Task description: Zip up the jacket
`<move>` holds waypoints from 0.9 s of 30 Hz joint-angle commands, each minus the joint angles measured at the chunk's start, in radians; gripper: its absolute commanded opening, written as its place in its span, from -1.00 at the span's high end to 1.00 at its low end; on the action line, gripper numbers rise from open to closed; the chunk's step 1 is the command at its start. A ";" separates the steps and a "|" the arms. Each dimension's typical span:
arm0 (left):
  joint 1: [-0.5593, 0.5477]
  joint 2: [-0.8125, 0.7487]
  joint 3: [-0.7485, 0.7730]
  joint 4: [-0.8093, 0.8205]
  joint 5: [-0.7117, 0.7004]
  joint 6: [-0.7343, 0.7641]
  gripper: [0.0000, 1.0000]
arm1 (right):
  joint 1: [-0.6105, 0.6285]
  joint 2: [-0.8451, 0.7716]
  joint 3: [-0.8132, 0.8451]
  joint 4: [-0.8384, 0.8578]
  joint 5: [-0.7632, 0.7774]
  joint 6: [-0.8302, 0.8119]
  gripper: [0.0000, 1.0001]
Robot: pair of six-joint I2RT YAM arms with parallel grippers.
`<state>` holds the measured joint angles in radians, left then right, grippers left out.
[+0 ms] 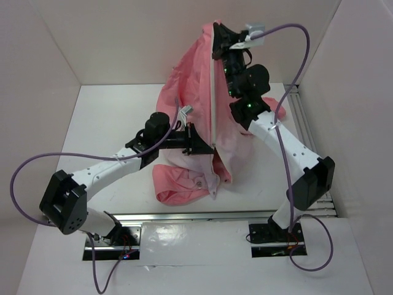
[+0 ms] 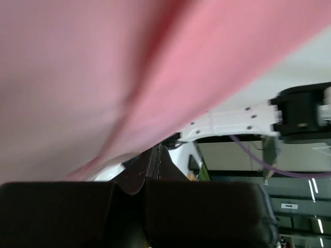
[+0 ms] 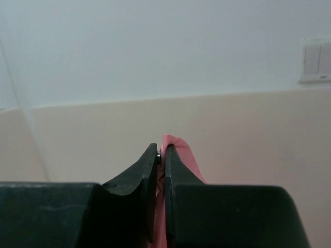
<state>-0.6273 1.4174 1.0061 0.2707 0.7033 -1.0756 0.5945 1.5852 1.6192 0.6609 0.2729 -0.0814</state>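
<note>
Nearest, a metal rail (image 1: 196, 216) runs along the near edge of the table (image 1: 104, 123) and carries both arm bases. Purple cables (image 1: 37, 161) loop out to either side.

Just beyond, the lower part of the jacket (image 1: 190, 92) lies crumpled on the table between the arms, with paler lining showing at the hem. The rest is drawn upward and toward the far side as a tall pink sheet.

The left gripper (image 1: 201, 146) reaches in from the left at mid-table, its jaws closed tight on the white zipper edging (image 1: 213, 98) (in its wrist view the tips meet, but blurred pink cloth fills most of the picture and hides the exact bite). The edging runs in a straight line from there to the far end.

At that far end the right gripper (image 1: 218, 35), raised high, pinches the jacket's top. Its wrist view shows the jaws together on a fold of pink fabric, with a small metal piece between the tips that is too small to identify.

The right arm covers the jacket's right side, and the lifted cloth hides the table behind it. White walls (image 1: 55, 55) enclose the left, right and far sides.

Farther off, a switch plate (image 3: 315, 59) sits on the room wall. A pale label on grey equipment (image 2: 295, 206) is too blurred to read.
</note>
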 commanded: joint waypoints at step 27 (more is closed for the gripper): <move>-0.114 0.009 -0.271 -0.409 -0.188 0.144 1.00 | -0.344 0.193 0.720 -0.073 0.063 -0.009 1.00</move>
<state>-0.7261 1.4059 0.7383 0.0593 0.5316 -0.9886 0.2806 1.8355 2.2299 0.4309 0.3515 -0.0978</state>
